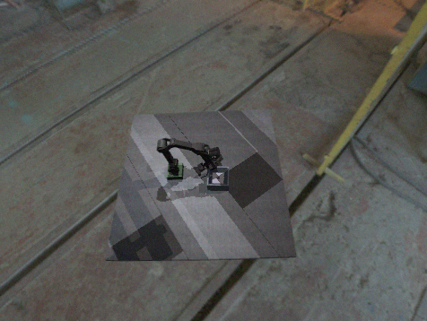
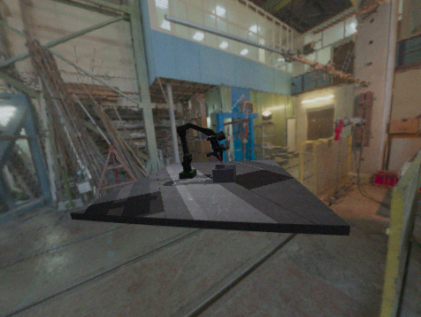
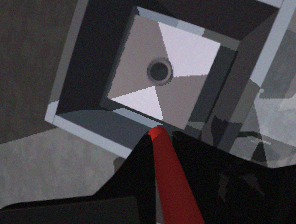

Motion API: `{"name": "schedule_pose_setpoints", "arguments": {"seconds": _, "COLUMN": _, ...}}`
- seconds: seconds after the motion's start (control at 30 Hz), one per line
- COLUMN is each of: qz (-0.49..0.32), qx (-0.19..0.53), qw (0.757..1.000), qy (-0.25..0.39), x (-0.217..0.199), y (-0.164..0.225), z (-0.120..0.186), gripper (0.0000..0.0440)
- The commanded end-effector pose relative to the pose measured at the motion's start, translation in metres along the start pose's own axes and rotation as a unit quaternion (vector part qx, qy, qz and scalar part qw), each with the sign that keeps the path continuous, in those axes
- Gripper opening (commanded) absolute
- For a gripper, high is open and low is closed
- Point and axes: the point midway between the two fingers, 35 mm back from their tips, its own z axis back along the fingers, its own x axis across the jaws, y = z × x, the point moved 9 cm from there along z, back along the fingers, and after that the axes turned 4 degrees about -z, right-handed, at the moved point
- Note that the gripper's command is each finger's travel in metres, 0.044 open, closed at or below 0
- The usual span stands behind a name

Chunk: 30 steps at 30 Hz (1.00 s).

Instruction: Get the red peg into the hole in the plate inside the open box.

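The red peg (image 3: 177, 180) (image 2: 221, 159) is held between the fingers of my gripper (image 3: 161, 140) (image 2: 219, 157), which is shut on it. In the wrist view its tip appears against the box's near inner wall, short of the plate's hole. The grey open box (image 3: 90, 134) (image 2: 225, 174) (image 1: 218, 187) stands on the table, and the gripper is above its arm-side edge in the top and exterior views. The pale plate (image 3: 192, 45) (image 1: 218, 178) lies at the bottom with a round dark hole (image 3: 159, 71). How high the tip is above the rim is hard to tell.
The arm's green base (image 1: 175, 177) (image 2: 187, 175) stands to the left of the box. The tabletop (image 1: 215, 233) (image 2: 186, 208) shows patchwork light and dark patterns. The box's four raised walls surround the plate.
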Motion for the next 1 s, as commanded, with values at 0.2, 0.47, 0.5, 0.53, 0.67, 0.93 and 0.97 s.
{"name": "schedule_pose_setpoints", "arguments": {"seconds": 0.2, "qz": -0.024, "qx": -0.001, "qw": 1.0, "qy": 0.009, "x": 0.002, "y": -0.027, "z": -0.02, "gripper": 0.0006}}
{"name": "schedule_pose_setpoints", "arguments": {"seconds": 0.47, "qz": -0.033, "qx": 0.012, "qw": 0.999, "qy": 0.023, "x": 0.002, "y": -0.039, "z": -0.042, "gripper": 0.0011}}
{"name": "schedule_pose_setpoints", "arguments": {"seconds": 0.5, "qz": -0.033, "qx": 0.014, "qw": 0.999, "qy": 0.025, "x": 0.002, "y": -0.04, "z": -0.045, "gripper": 0.001}}
{"name": "schedule_pose_setpoints", "arguments": {"seconds": 0.53, "qz": -0.033, "qx": 0.016, "qw": 0.999, "qy": 0.028, "x": 0.002, "y": -0.04, "z": -0.049, "gripper": 0.001}}
{"name": "schedule_pose_setpoints", "arguments": {"seconds": 0.67, "qz": -0.028, "qx": 0.022, "qw": 0.999, "qy": 0.039, "x": 0.001, "y": -0.042, "z": -0.062, "gripper": 0.0042}}
{"name": "schedule_pose_setpoints", "arguments": {"seconds": 0.93, "qz": -0.01, "qx": 0.032, "qw": 0.997, "qy": 0.064, "x": 0.003, "y": -0.047, "z": -0.077, "gripper": 0.0146}}
{"name": "schedule_pose_setpoints", "arguments": {"seconds": 0.97, "qz": -0.008, "qx": 0.032, "qw": 0.997, "qy": 0.065, "x": 0.004, "y": -0.048, "z": -0.077, "gripper": 0.0146}}
